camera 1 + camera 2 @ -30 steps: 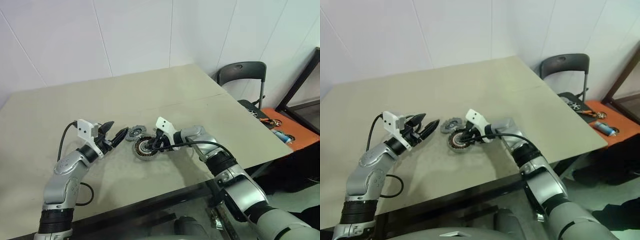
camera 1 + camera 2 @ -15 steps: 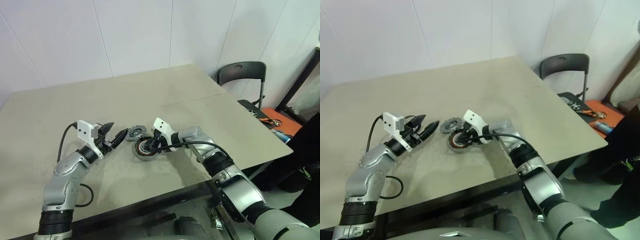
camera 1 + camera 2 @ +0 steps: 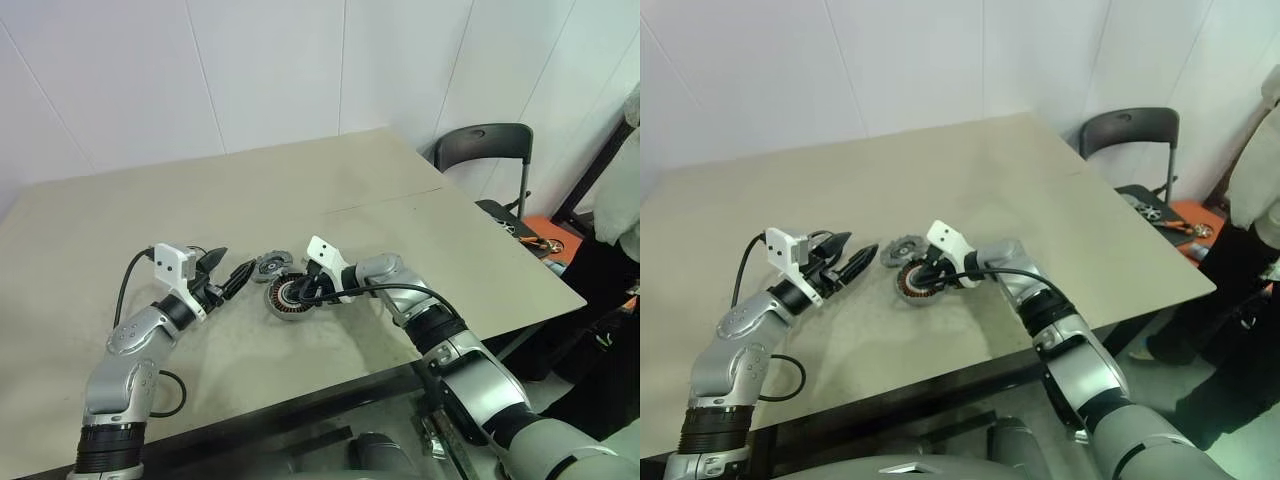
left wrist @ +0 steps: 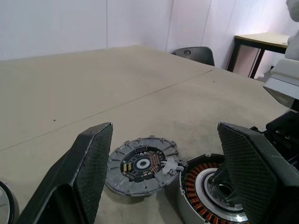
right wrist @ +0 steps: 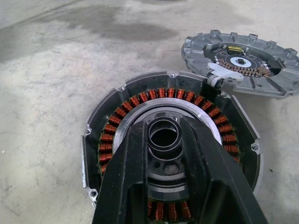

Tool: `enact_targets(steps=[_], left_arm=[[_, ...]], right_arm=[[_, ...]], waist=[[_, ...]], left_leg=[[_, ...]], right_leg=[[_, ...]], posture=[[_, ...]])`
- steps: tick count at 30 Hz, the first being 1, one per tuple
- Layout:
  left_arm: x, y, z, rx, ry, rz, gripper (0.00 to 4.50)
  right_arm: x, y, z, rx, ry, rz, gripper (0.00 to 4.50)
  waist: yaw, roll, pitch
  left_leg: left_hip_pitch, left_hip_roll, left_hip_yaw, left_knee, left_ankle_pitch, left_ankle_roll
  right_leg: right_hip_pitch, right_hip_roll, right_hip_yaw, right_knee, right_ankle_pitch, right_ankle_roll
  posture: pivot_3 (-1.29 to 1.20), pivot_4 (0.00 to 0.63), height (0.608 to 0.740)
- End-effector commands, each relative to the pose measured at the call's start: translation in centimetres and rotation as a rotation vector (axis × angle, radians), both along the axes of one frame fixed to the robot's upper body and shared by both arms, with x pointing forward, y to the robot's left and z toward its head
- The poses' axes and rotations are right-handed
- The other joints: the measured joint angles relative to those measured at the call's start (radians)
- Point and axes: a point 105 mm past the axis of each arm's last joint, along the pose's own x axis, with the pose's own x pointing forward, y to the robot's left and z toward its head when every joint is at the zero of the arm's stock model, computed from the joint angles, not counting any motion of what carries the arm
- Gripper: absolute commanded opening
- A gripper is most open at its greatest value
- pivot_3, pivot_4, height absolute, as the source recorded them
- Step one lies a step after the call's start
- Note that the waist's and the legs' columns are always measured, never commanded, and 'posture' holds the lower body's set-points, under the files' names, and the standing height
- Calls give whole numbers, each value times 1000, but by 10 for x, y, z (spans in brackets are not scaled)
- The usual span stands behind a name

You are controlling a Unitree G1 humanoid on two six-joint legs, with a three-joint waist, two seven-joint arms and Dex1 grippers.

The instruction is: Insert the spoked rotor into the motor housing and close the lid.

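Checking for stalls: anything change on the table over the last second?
Nothing on the table visibly moved. A person has come in at the right edge, beside the chair. The right tool stays on the hub inside the motor cup, the left tool stays open just left of the flat grey disc, and that disc still lies against the cup's rim.

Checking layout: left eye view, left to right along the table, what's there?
left gripper → flat grey notched disc → motor housing with right gripper in its centre → black chair.
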Motion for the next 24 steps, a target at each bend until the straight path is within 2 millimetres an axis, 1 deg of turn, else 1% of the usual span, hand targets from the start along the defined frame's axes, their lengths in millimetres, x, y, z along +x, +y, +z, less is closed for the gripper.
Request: enact_targets(steps=[1, 2, 3, 5, 8, 11, 18, 24], left_arm=[[-2, -1, 15, 12, -63, -6, 3819], [-2, -1, 15, 12, -63, -6, 3819], [-2, -1, 15, 11, -63, -6, 3819], [-2, -2, 15, 10, -62, -6, 3819], [-2, -3, 14, 9, -61, -7, 3819], [-1, -4, 15, 7, -61, -7, 3819], [-1, -4, 15, 6, -60, -6, 3819], [-1, -5, 14, 3, -60, -4, 3819]], right_arm=[[-2, -2, 1, -5, -5, 26, 656], [-5, -2, 2, -1, 9, 45, 656], [-9, -1, 2, 5, 15, 66, 1387], [-10, -1, 4, 4, 2, 77, 1931], [-7, -3, 2, -13, -20, 55, 3006], [-3, -3, 1, -22, -23, 33, 3987], [2, -2, 3, -18, -43, 5, 3987], [12, -1, 14, 10, -106, -33, 3987]], waist=[[0, 0, 0], [0, 0, 0], [0, 0, 0], [0, 0, 0], [0, 0, 0], [0, 0, 0], [0, 0, 0], [0, 0, 0]], left_leg=[[0, 0, 0, 0, 0, 0], [0, 0, 0, 0, 0, 0], [0, 0, 0, 0, 0, 0], [0, 0, 0, 0, 0, 0], [0, 0, 0, 0, 0, 0], [1, 0, 0, 0, 0, 0], [1, 0, 0, 0, 0, 0], [2, 0, 0, 0, 0, 0]], right_leg=[[0, 0, 0, 0, 0, 0], [0, 0, 0, 0, 0, 0], [0, 0, 0, 0, 0, 0], [0, 0, 0, 0, 0, 0], [0, 0, 0, 0, 0, 0], [1, 0, 0, 0, 0, 0], [1, 0, 0, 0, 0, 0], [1, 0, 0, 1, 0, 0]], posture=[[0, 0, 740], [0, 0, 740], [0, 0, 740], [0, 0, 740], [0, 0, 740], [0, 0, 740], [0, 0, 740], [0, 0, 740]])
